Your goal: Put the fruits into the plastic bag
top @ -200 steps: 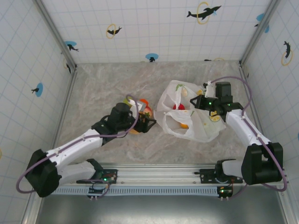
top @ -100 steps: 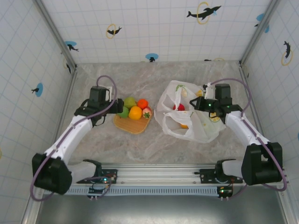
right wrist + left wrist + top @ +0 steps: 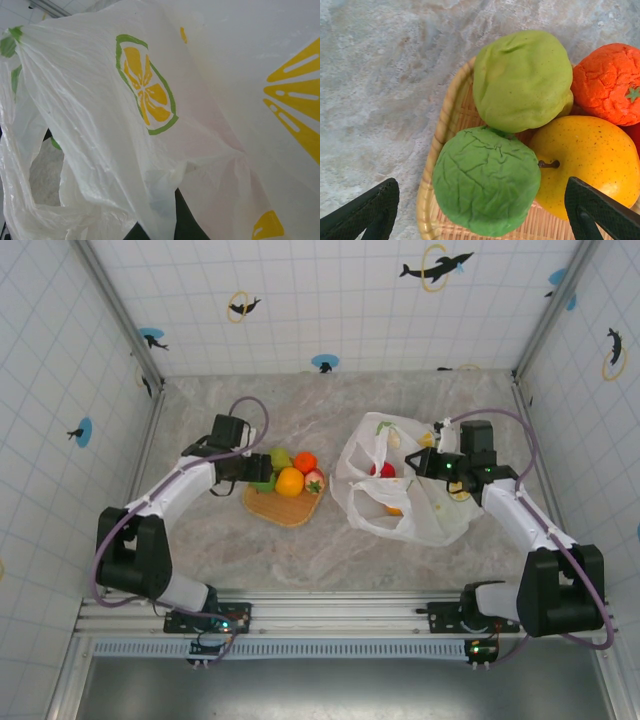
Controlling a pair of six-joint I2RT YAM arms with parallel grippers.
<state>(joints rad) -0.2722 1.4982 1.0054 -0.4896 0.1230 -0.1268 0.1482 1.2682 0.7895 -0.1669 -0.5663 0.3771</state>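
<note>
Several fruits sit on the woven mat (image 3: 283,508): a yellow-green one (image 3: 280,457), an orange one (image 3: 305,461), a yellow one (image 3: 290,481) and a red one (image 3: 316,481). My left gripper (image 3: 257,473) stands open over the mat's left edge. Its fingers (image 3: 370,212) straddle a wrinkled green fruit (image 3: 486,180) without touching it. Behind that lie the yellow-green fruit (image 3: 522,80), the orange fruit (image 3: 610,82) and the yellow fruit (image 3: 590,165). My right gripper (image 3: 427,462) is shut on the plastic bag (image 3: 425,510), holding its mouth up. A red fruit (image 3: 383,470) and an orange fruit (image 3: 395,508) lie inside the bag. The lemon-printed plastic bag (image 3: 145,95) hangs from my right gripper (image 3: 172,215).
The marble tabletop (image 3: 220,540) is walled by tiled panels on three sides. The mat lies just left of the bag's mouth, with a narrow strip of table between them. Bare table lies in front of both.
My left arm pulled off the mat, swung out to the left, and now has its open gripper back at the mat's left edge over the green fruit. The right arm has stayed put.
</note>
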